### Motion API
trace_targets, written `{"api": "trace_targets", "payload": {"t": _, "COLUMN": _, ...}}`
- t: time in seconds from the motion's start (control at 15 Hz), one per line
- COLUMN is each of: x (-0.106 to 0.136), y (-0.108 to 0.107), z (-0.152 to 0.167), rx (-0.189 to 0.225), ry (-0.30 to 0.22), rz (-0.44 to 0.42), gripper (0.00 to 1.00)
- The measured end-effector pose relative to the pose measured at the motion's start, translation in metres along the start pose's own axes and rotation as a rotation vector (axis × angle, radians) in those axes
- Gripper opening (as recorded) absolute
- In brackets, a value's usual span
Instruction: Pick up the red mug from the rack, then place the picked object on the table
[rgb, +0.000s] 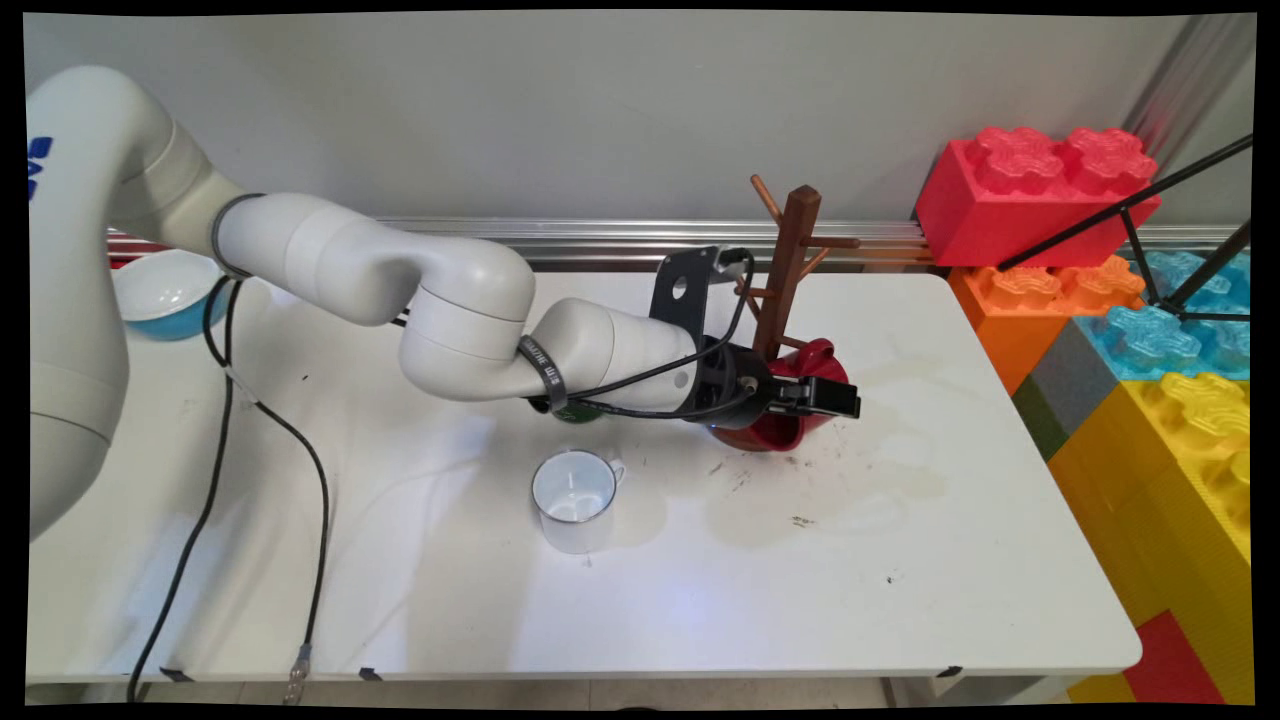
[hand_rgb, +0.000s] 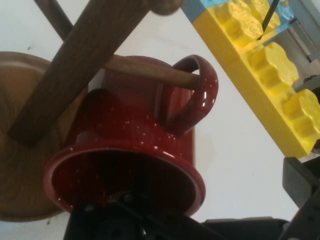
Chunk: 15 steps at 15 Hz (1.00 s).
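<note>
The mug (hand_rgb: 130, 150) on the rack is deep glossy red with fine white speckles. The mug tree (rgb: 785, 270) is dark brown wood. A plain white mug (rgb: 574, 500) stands on the white table (rgb: 900, 600). Far left, a bowl (rgb: 165, 292) is blue outside, white inside. The big blocks (rgb: 1150, 330) on the right are red, orange, blue and yellow.

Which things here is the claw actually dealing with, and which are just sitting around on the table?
In play: claw, red mug with its handle looped over a peg of the wooden mug tree.

Sitting around: white mug, blue bowl, big toy bricks.
</note>
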Motion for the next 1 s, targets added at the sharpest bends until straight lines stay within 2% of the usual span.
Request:
{"api": "trace_targets", "payload": {"t": 0.27, "x": -0.0018, "y": -0.0002, "z": 0.0044, "rx": -0.003, "ry": 0.006, "rz": -0.001, "gripper": 1.0}}
{"api": "trace_targets", "payload": {"t": 0.33, "x": -0.0022, "y": 0.0, "z": 0.0048, "rx": -0.003, "ry": 0.006, "rz": 0.001, "gripper": 0.0}}
{"api": "trace_targets", "payload": {"t": 1.0, "x": -0.0056, "y": -0.0019, "z": 0.0041, "rx": 0.004, "ry": 0.009, "rz": 0.019, "gripper": 0.0}}
